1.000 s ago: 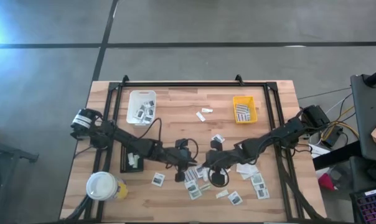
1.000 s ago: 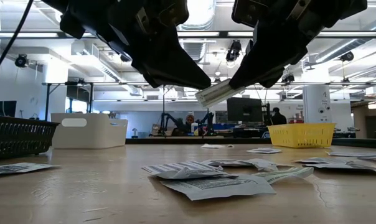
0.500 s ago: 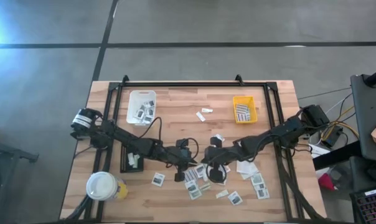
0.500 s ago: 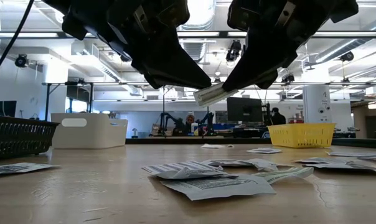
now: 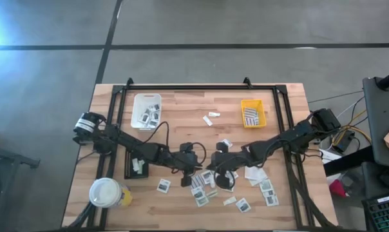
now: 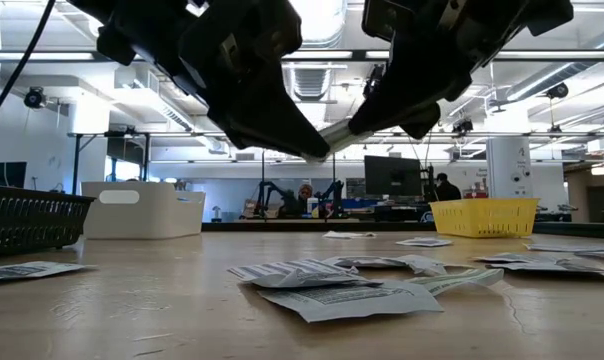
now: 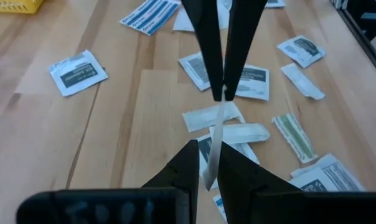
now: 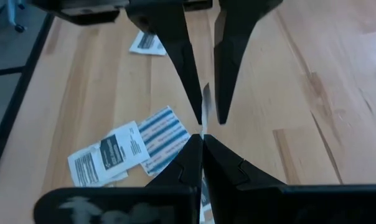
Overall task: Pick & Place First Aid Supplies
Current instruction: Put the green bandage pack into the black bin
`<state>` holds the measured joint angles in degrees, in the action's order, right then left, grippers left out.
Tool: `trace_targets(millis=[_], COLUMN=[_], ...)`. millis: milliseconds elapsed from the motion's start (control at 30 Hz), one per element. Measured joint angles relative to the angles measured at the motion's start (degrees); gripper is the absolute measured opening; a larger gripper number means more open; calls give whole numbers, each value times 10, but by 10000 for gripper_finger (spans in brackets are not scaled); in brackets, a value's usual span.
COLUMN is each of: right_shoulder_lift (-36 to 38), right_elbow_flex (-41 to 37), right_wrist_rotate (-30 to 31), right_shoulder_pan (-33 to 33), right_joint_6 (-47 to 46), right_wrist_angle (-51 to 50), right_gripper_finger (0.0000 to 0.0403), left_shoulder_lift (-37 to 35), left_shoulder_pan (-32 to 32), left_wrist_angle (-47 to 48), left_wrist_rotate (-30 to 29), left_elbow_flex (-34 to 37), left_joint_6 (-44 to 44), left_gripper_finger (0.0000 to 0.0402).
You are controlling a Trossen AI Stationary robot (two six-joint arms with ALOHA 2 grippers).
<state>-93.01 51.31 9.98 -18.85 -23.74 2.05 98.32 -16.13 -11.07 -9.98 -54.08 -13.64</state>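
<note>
A thin white strip packet [image 7: 214, 137] hangs in the air between my two grippers, above the loose pile of white packets [image 5: 206, 187] near the table's middle. My right gripper [image 8: 202, 138] is shut on one end of it. My left gripper [image 7: 210, 149] is open and faces it from the table's left. Its two fingers [image 8: 187, 74] stand on either side of the strip's free end [image 8: 205, 102] with a narrow gap on each side. In the low view the strip [image 6: 334, 137] shows only as a short pale bar between the dark fingers. My right gripper pinches the white strip by its end [image 7: 223, 102] between its two fingertips. The fingers come from the table's right, slanting down. The strip is lifted clear of the table, and its free end reaches out between the left gripper's fingers.
A white tray [image 5: 147, 109] holding packets sits far left, and a yellow tray [image 5: 252, 113] with striped strips far right. A black tray [image 5: 136, 166] and a white-topped yellow cup [image 5: 106, 192] stand near left. More packets [image 5: 266, 188] lie to the right. Black frame rails [image 5: 201, 86] border the table.
My right gripper has carried the strip a little toward the table's left and far side, up to the left gripper. My left gripper has barely moved, and the strip's free end, bare before, now lies between its fingers.
</note>
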Motion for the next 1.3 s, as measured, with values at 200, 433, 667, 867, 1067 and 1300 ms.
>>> trace_targets(millis=[200, 433, 667, 867, 1067, 1300], right_shoulder_lift=[0, 0, 0, 0, 0, 0], right_elbow_flex=[0, 0, 0, 0, 0, 0], right_wrist_rotate=[0, 0, 0, 1, 2, 1], right_shoulder_pan=[0, 0, 0, 0, 0, 0], right_joint_6=[1, 3, 23, 23, 14, -2], right_wrist_angle=[-1, -2, -7, -28, -66, -99], right_gripper_finger=[8, 8, 18, 71, 119, 134], left_shoulder_lift=[0, 0, 0, 0, -6, -51], left_shoulder_pan=[0, -1, 0, 0, 0, -5], left_wrist_angle=[1, 2, 15, 54, 122, 265], left_wrist_rotate=[-1, -1, 0, -2, -5, -7], left_elbow_flex=[0, 0, 0, 0, 0, 0], left_joint_6=[0, 0, -4, -43, -101, -201], left_gripper_finger=[53, 35, 3, 1, 0, 0])
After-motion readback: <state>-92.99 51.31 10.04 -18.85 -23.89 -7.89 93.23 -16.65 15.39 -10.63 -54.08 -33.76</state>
